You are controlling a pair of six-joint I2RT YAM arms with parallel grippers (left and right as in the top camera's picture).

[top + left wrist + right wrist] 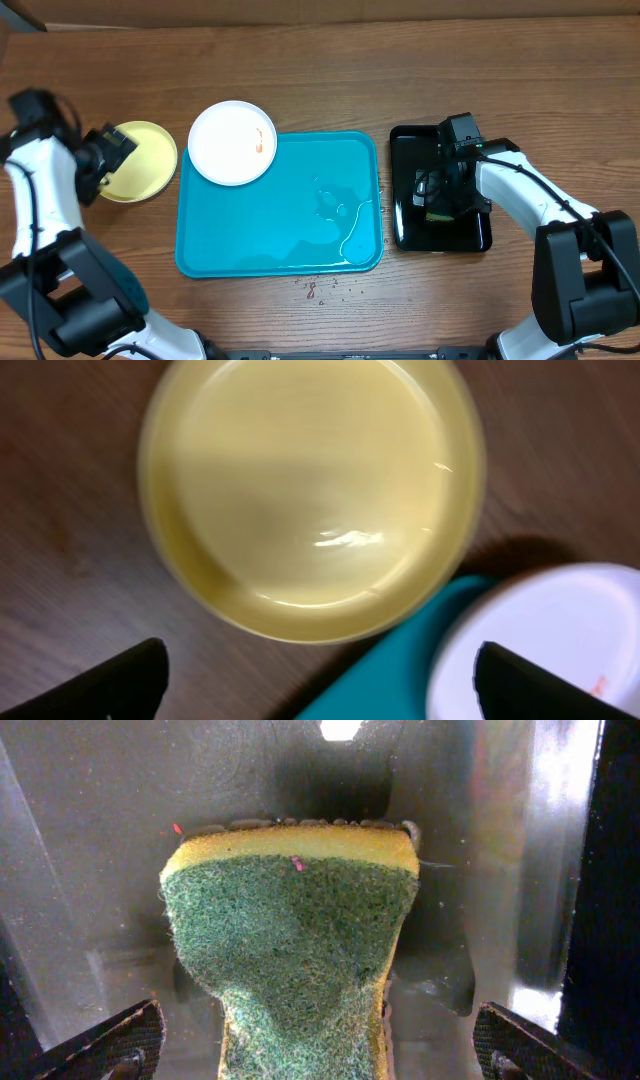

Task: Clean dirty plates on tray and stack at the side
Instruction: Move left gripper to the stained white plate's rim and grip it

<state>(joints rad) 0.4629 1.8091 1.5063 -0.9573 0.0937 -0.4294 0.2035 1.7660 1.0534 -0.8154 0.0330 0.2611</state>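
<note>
From where I stand the pale yellow plate point(150, 165) lies flat on the table toward its left edge, just beside the turquoise tray point(250, 230) but off it, and the left hand point(112, 146) hangs over it with its fingers spread wide, gripping nothing. I'd say this is the moving-away after the letting-go at the stacking spot, so the clean way out is to rise straight up and keep the fingers clear of the rim, so the plate is not nudged toward the tray. The white plate point(232, 142) sits over the tray's far left corner, overhanging the rim, with an orange smear point(259, 143) on its right side, so it looks like the next one to scrub. The right hand point(438, 192) is down in the black tray point(405, 190) near the table's right edge, fingers released on either side of the green-and-yellow sponge point(290, 950). It should close squarely across the sponge's middle, scouring face kept free. A puddle point(340, 205) glints on the tray floor, which may make a plate slide. I count only two plates; whether a third lies under the yellow one I cannot tell. The left wrist view is blurred and cuts off the white plate, and the sponge's near end runs out of the right wrist view
</note>
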